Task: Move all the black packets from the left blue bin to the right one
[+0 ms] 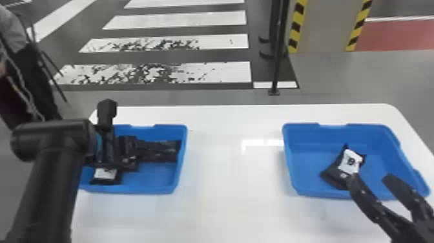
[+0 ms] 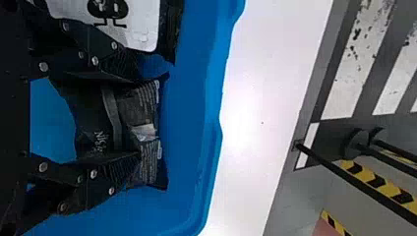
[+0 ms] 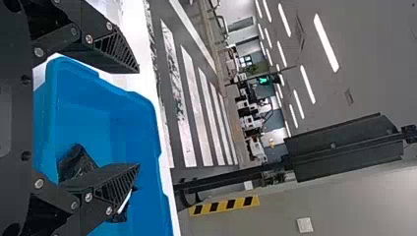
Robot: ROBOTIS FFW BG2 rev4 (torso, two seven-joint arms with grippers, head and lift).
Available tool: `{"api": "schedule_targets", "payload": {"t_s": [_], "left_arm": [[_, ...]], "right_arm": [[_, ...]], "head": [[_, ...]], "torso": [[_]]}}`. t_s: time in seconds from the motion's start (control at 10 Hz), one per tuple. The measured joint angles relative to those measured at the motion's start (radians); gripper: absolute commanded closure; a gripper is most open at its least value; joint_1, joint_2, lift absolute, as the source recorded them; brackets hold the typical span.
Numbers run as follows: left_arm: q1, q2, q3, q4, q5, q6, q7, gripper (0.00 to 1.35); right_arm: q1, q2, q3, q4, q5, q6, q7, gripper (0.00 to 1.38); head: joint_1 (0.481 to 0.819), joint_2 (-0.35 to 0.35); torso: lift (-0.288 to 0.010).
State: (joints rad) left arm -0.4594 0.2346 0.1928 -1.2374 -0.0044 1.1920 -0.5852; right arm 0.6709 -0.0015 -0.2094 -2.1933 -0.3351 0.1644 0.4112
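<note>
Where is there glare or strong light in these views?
Head view: bright angular reflection on the white table, beside the right blue bin; left wrist view: soft glare on the table beside the left blue bin; right wrist view: lit ceiling lights.

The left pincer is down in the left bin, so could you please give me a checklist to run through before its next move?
1. Left pincer inside the left bin: ok.
2. Fingers on either side of a black packet: ok.
3. Firm grip on that packet: cannot tell; contact on both sides isn't plain.
4. Neighbouring packets well apart from it: not ok, they lie crowded together.
5. Right bin has room: ok, one labelled packet with bare floor around it.
6. Right pincer out of the drop area: not ok, its parted fingers are over the near side, possibly in the way.
</note>
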Motion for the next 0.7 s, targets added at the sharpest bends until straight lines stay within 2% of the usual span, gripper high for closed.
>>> {"api": "schedule_targets", "payload": {"t_s": [0.1, 0.3, 0.5, 0.6, 0.7], "left_arm": [[-0.005, 0.0, -0.001, 0.009, 0.001, 0.003, 0.001, 1.18], [0.002, 0.007, -0.01, 0.011, -0.004, -0.034, -0.01, 1.2], [0.019, 0.028, -0.016, 0.007, 0.007, -0.063, -0.06, 1.2], [0.043, 0.035, -0.012, -0.02, 0.039, -0.078, -0.081, 1.2], [0.092, 0.038, -0.004, -0.101, 0.085, -0.082, -0.095, 1.2]], "right_arm": [[-0.003, 0.0, 0.0, 0.005, -0.004, 0.0, 0.001, 0.4], [-0.002, 0.0, -0.001, 0.014, -0.019, 0.0, 0.007, 0.4], [-0.001, 0.0, -0.001, 0.013, -0.03, 0.0, 0.01, 0.41], [0.001, 0.0, -0.001, 0.007, -0.033, 0.0, 0.011, 0.41], [0.003, 0.0, -0.001, 0.001, -0.035, 0.0, 0.012, 0.41]], "head": [[0.695, 0.103], [0.695, 0.106], [0.695, 0.11], [0.695, 0.105], [0.695, 0.095]], "torso": [[-0.139], [-0.139], [-0.139], [-0.139], [-0.139]]}}
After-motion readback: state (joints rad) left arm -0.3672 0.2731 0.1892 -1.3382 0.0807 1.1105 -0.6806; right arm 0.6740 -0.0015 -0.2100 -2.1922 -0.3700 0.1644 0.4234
